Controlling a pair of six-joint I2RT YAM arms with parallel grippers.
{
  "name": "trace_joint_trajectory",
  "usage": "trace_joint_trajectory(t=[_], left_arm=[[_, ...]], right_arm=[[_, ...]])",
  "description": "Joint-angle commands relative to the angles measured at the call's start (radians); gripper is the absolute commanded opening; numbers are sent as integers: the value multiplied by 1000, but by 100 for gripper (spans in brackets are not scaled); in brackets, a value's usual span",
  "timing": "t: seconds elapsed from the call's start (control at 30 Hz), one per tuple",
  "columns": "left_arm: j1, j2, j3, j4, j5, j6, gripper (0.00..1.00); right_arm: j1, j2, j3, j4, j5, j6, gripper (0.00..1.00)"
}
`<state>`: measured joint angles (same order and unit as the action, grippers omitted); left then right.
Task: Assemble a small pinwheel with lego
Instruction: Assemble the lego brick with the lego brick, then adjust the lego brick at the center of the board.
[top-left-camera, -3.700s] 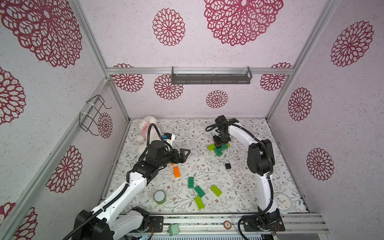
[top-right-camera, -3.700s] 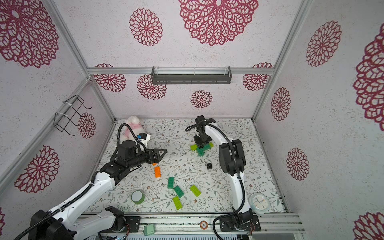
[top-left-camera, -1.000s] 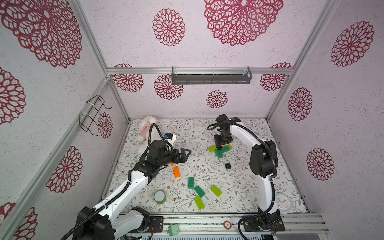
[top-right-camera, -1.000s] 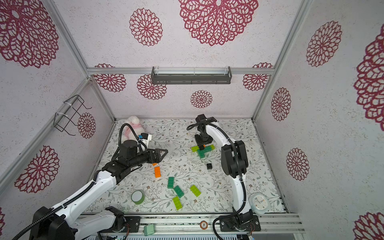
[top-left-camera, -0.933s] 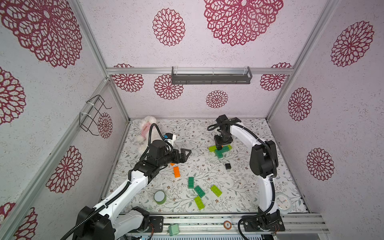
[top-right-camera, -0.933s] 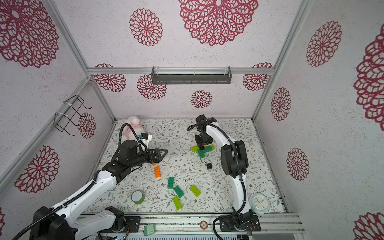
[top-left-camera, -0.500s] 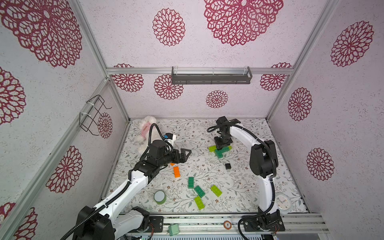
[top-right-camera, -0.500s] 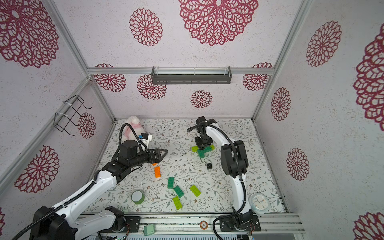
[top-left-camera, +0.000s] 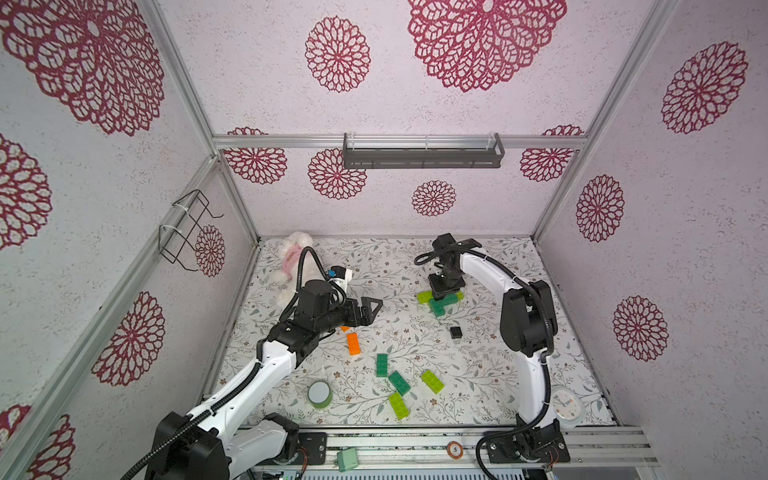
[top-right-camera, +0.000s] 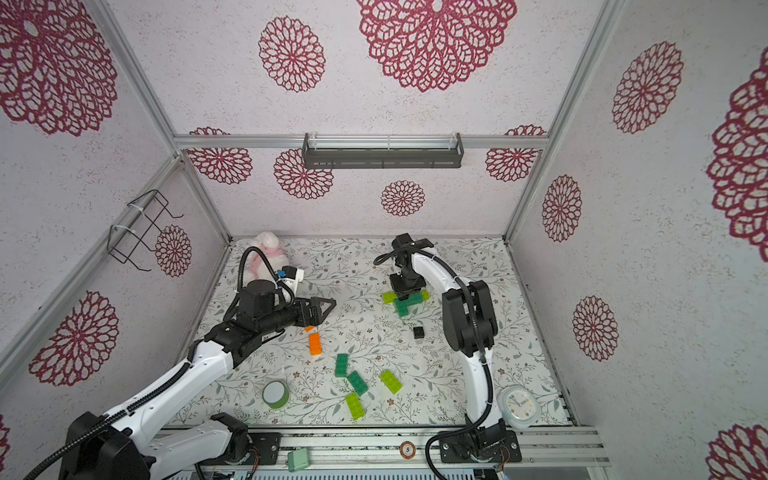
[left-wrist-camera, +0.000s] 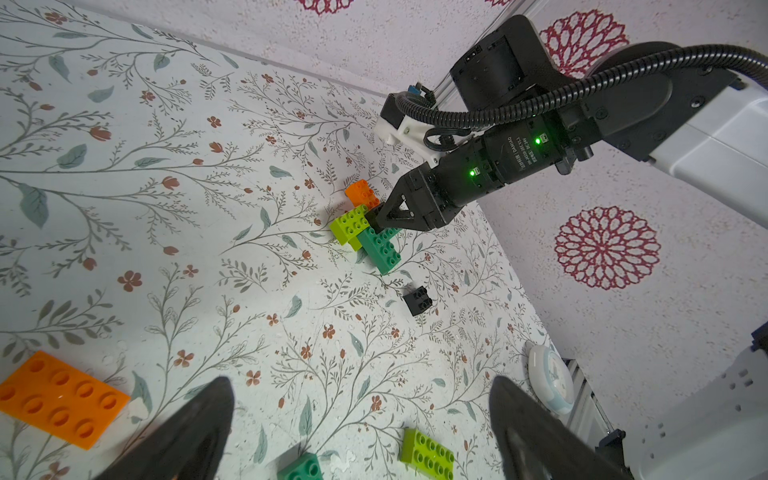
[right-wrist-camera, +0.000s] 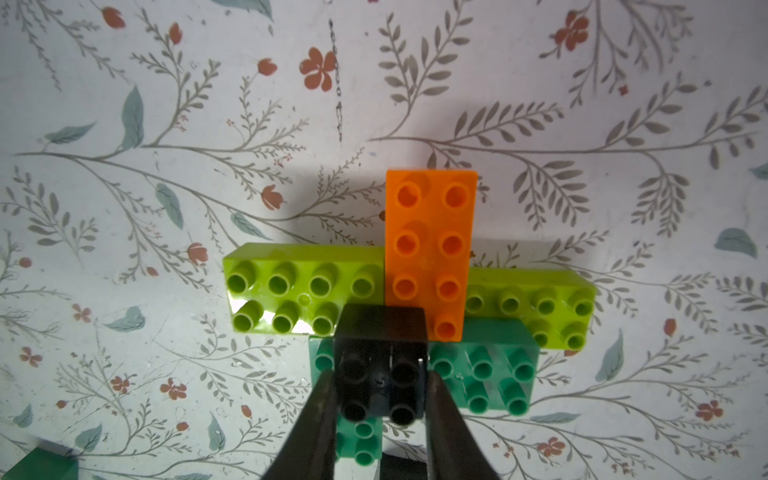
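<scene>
Floral-patterned worktop (top-left-camera: 498, 365) carried all parts. Right gripper (right-wrist-camera: 380, 376) was clamped on the black square brick (right-wrist-camera: 380, 332), which sat atop the crossed assembly of orange brick (right-wrist-camera: 430, 232), lime bricks (right-wrist-camera: 291, 286) and dark green brick (right-wrist-camera: 494, 365), toward the far edge. Left gripper (left-wrist-camera: 359, 384) hung left of centre, jaws fully apart, near a loose orange brick (left-wrist-camera: 58, 399). Spare green bricks (top-left-camera: 399, 382) lay near the front edge.

Glossy plastic lime brick (right-wrist-camera: 291, 286), matt tabletop (right-wrist-camera: 124, 199)
</scene>
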<state>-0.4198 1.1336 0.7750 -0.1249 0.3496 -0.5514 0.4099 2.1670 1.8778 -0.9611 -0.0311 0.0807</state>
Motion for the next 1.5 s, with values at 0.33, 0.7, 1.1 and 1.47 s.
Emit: trace_joint_trajectory(t=[0.33, 0.7, 1.1, 1.47], left_arm=[[7, -33, -19, 25, -12, -5, 97], [7, -42, -26, 31, -11, -22, 97], [7, -20, -26, 27, -6, -53, 98], [8, -20, -30, 34, -11, -60, 98]], right_arm=[[-8, -79, -48, 121, -49, 169, 46], [-115, -172, -52, 182, -16, 177, 51], [-177, 26, 29, 198, 22, 154, 7], [-176, 65, -26, 224, -19, 149, 6]])
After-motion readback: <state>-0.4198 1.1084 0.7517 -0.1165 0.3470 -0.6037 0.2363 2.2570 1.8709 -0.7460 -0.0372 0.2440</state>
